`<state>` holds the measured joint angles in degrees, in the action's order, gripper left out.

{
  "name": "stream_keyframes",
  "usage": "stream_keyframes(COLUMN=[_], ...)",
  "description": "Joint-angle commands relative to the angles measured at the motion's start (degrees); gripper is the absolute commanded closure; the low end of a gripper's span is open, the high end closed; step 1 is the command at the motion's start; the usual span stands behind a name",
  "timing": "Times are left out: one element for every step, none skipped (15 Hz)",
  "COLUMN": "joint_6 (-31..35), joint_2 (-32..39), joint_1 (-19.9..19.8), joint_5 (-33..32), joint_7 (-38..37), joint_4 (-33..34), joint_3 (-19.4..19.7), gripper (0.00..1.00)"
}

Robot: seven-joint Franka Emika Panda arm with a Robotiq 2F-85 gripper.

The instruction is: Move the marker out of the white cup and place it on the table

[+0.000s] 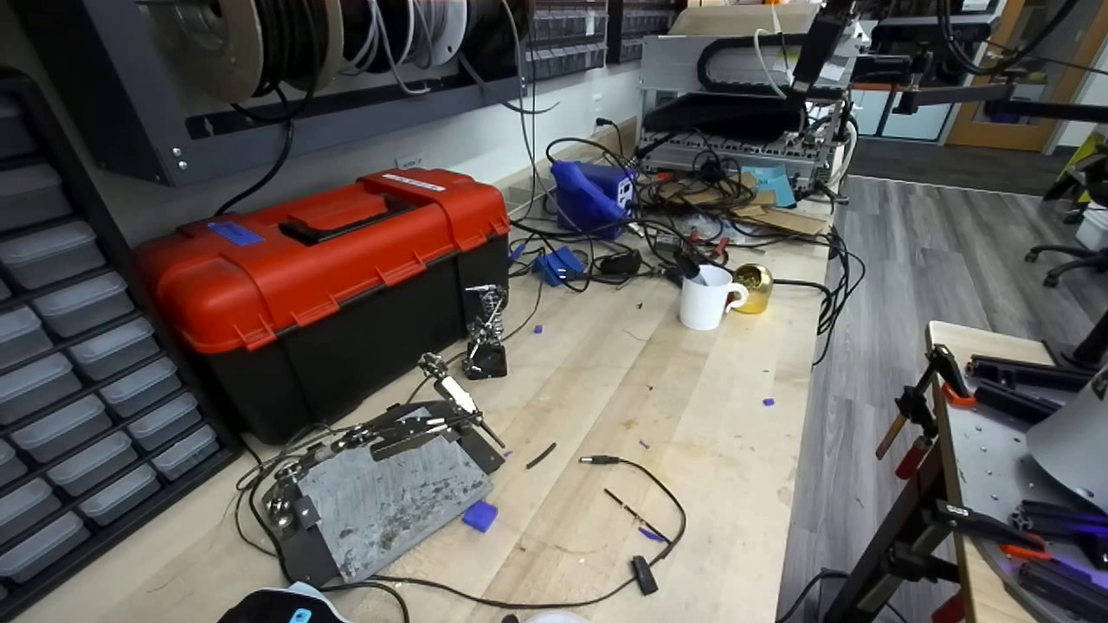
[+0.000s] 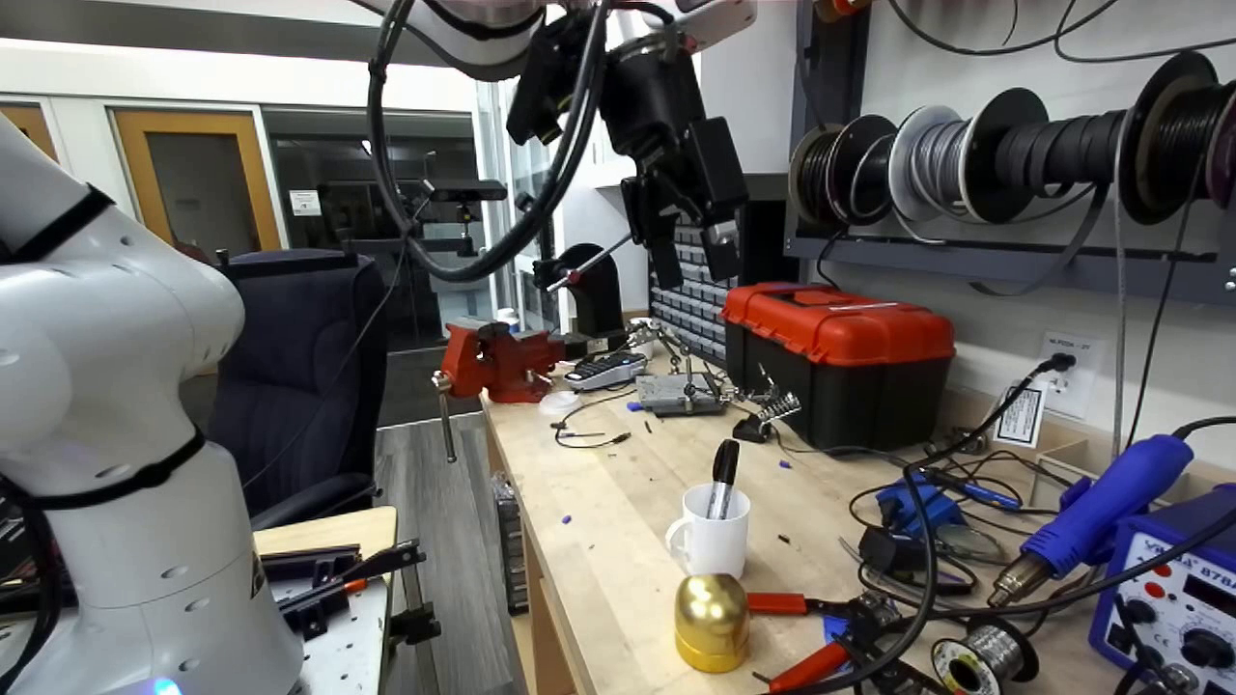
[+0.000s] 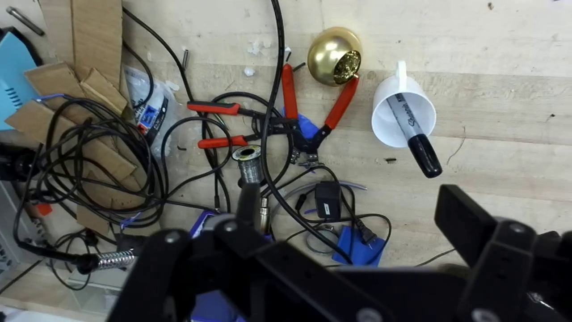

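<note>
The white cup stands upright on the light wood table, and it also shows in an exterior view and the wrist view. The marker leans inside it, black cap up and grey barrel partly hidden in the cup. In the wrist view the marker has its cap sticking out past the rim. My gripper is high above the table, apart from the cup. In the wrist view the gripper's fingers are wide apart with nothing between them.
A gold ball-shaped holder stands beside the cup. Red-handled pliers, a solder spool and tangled cables lie near it. A red toolbox, a helping-hands stand and a blue heat-gun station are also on the table.
</note>
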<state>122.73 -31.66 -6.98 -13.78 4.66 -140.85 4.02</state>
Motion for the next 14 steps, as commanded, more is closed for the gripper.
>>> stream_keyframes(joint_6=[1.2, 1.6, 2.1, 2.7, 3.4, 4.0, 4.6, 5.3, 6.1, 7.1, 7.7, 8.1, 8.4, 8.5], joint_2=[5.9, 7.3, 8.5, 10.0, 11.2, 12.6, 13.8, 15.1, 16.1, 17.2, 18.3, 19.5, 20.5, 21.4], joint_1=[2.9, 3.7, 4.3, 5.0, 5.5, 6.0, 6.3, 6.5, 6.7, 6.7, 6.8, 7.0, 7.2, 7.3], joint_5=[1.1, 1.4, 1.7, 2.2, 2.7, 3.5, 4.1, 4.6, 4.9, 4.9, 4.9, 5.2, 5.3, 5.5], joint_7=[3.8, 4.8, 5.7, 7.0, 8.2, 9.3, 10.5, 11.3, 12.3, 12.8, 13.5, 14.1, 14.8, 15.4], joint_4=[3.9, 4.4, 4.7, 5.0, 5.2, 5.3, 5.4, 5.3, 5.2, 5.2, 5.3, 5.6, 5.9, 6.2], joint_3=[0.3, 0.4, 0.5, 0.7, 0.8, 0.8, 0.9, 0.8, 0.7, 0.5, 0.3, 0.1, 0.0, -0.2], gripper=[0.00, 0.00, 0.00, 0.00, 0.00, 0.00, 0.00, 0.00, 0.00, 0.00, 0.00, 0.00, 0.00, 0.00])
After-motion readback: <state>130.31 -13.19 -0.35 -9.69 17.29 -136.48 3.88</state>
